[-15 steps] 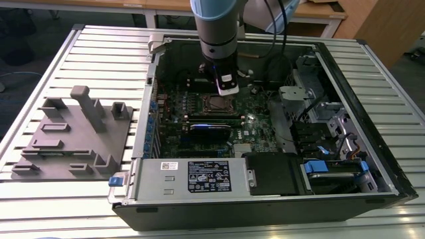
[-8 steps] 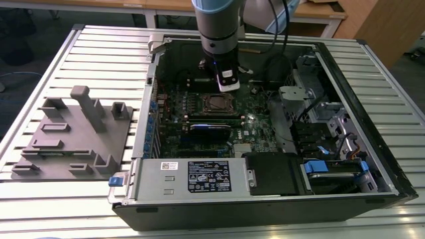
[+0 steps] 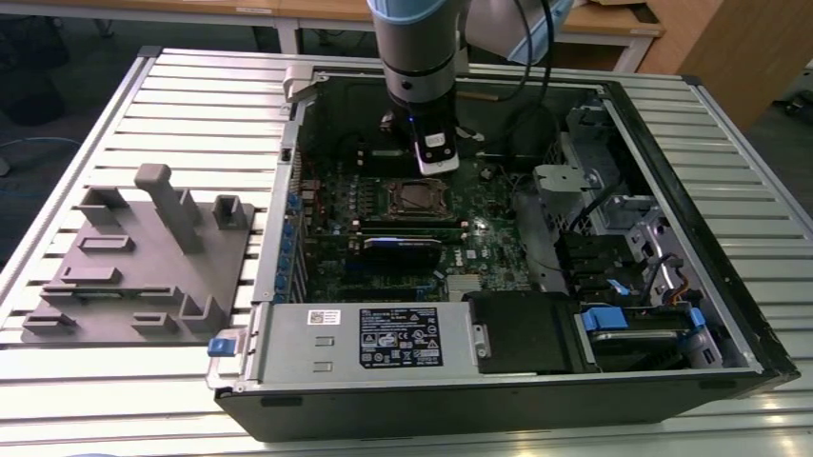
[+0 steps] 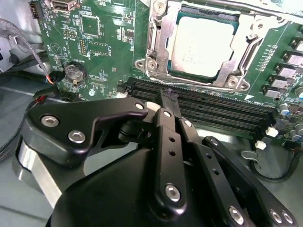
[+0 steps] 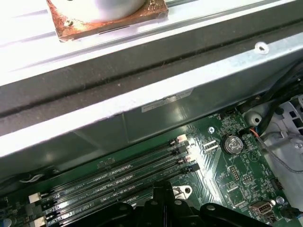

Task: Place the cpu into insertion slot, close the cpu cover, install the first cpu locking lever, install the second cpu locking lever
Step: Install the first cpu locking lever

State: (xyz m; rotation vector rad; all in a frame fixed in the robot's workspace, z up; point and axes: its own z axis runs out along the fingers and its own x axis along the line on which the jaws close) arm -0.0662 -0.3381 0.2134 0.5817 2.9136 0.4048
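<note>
Black linkage of the hand (image 4: 163,101) sits closest in the second wrist view, its fingers (image 4: 166,142) drawn together to a narrow tip with nothing between them. That tip hovers over the long black memory slots (image 4: 222,111) on the green motherboard (image 4: 102,42), just beside the insertion slot (image 4: 203,42). The cpu (image 4: 202,40) lies flat in the insertion slot, its dull silver top showing through the cut-out of the cpu cover (image 4: 158,45), which lies down around it. Whether the levers are latched cannot be told. A coin battery (image 4: 75,72) sits on the board near the slots. In the exterior view the open computer case (image 3: 508,400) lies on a slatted table (image 3: 190,105), with a grey fixture block (image 3: 140,257) toward the table's edge at the exterior view's left.
</note>
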